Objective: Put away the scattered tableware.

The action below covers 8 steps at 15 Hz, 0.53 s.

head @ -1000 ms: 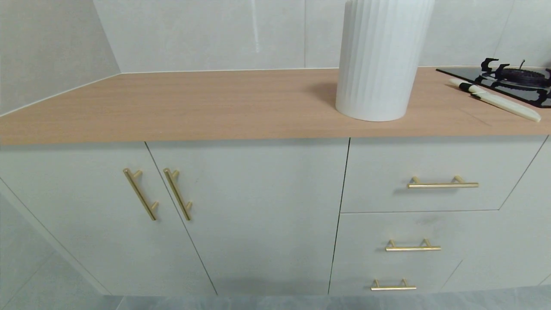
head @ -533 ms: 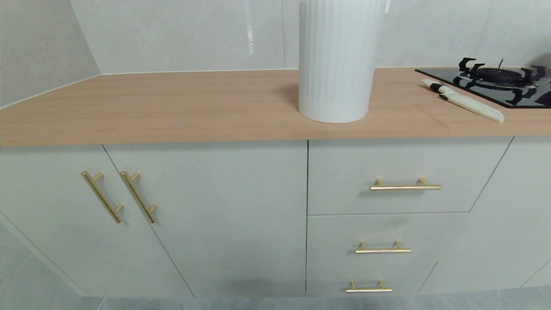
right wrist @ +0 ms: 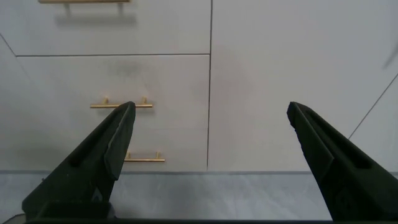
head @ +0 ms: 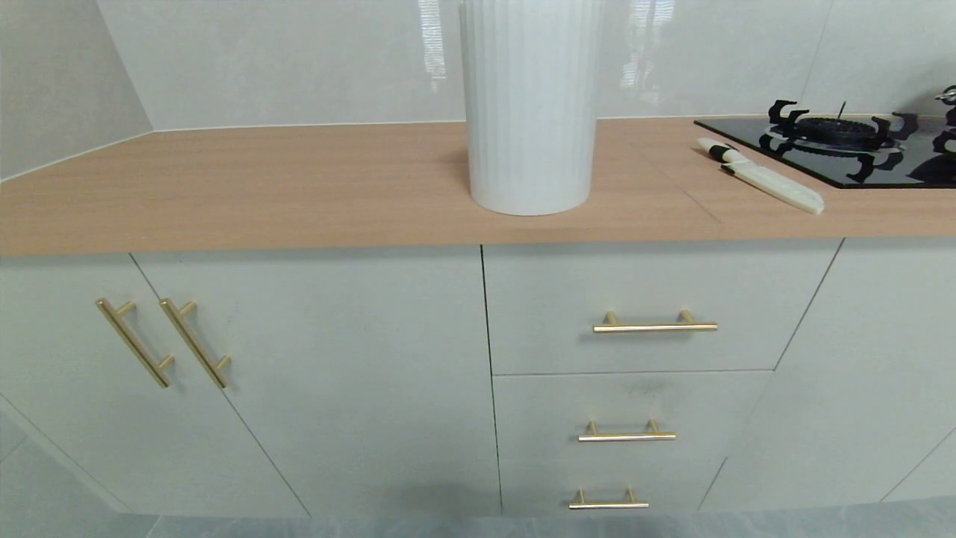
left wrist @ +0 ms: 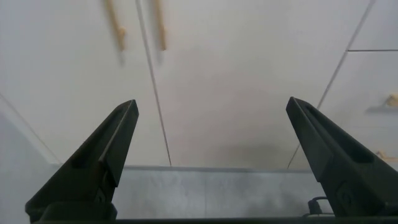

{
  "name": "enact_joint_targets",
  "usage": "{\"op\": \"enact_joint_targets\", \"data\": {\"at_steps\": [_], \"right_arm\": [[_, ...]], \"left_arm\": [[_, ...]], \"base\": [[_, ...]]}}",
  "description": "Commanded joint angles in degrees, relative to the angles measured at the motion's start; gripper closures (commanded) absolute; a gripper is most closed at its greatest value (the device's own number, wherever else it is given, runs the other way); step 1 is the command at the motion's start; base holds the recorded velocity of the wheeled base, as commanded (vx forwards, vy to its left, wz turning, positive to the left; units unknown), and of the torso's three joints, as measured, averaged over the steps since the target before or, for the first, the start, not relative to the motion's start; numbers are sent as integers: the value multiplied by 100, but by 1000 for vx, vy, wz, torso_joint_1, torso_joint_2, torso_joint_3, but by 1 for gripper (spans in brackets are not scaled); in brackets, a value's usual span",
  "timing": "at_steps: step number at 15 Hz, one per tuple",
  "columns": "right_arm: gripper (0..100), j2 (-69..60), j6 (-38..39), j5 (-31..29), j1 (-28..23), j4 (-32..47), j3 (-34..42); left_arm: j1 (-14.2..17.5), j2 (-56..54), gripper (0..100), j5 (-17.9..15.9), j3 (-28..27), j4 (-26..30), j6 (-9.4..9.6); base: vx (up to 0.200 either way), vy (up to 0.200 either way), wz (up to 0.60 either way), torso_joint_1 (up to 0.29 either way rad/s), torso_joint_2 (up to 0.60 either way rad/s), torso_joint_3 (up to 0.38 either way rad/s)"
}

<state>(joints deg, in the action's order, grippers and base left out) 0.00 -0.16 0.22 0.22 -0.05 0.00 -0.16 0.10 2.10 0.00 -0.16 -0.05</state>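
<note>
On the counter [head: 261, 187] a knife [head: 769, 183] lies between canister [head: 530, 112] and hob [head: 836, 153]; left end effector [left wrist: 210, 104] and right end effector [right wrist: 210, 107] gape.

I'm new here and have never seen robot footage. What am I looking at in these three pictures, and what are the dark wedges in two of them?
This is a two-armed robot on wheels, facing a kitchen cabinet. The large picture comes from a camera on its head, looking forward and down. On the wooden countertop stands a tall white ribbed container. To its right a pale knife lies by a black gas hob. Below are cabinet doors and three drawers with gold handles.

The other two pictures come from cameras on the wrists. The dark wedges are the fingers of each arm's gripper. The left gripper faces the cabinet doors and the right gripper faces the drawers. Both are spread open and hold nothing.
</note>
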Motion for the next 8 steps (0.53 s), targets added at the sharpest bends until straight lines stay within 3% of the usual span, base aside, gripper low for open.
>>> {"op": "enact_joint_targets", "data": {"at_steps": [1,3,8], "right_arm": [[0,9,-2,4,4,-4,0],[0,9,-2,4,4,-4,0],[0,9,-2,4,4,-4,0]], "left_arm": [[-2,-1,0,1,0,-2,5],[-2,-1,0,1,0,-2,-4],[-2,-1,0,1,0,-2,-4]], "base": [[200,0,0,7,7,2],[200,0,0,-7,2,5],[0,0,0,0,0,0]]}}
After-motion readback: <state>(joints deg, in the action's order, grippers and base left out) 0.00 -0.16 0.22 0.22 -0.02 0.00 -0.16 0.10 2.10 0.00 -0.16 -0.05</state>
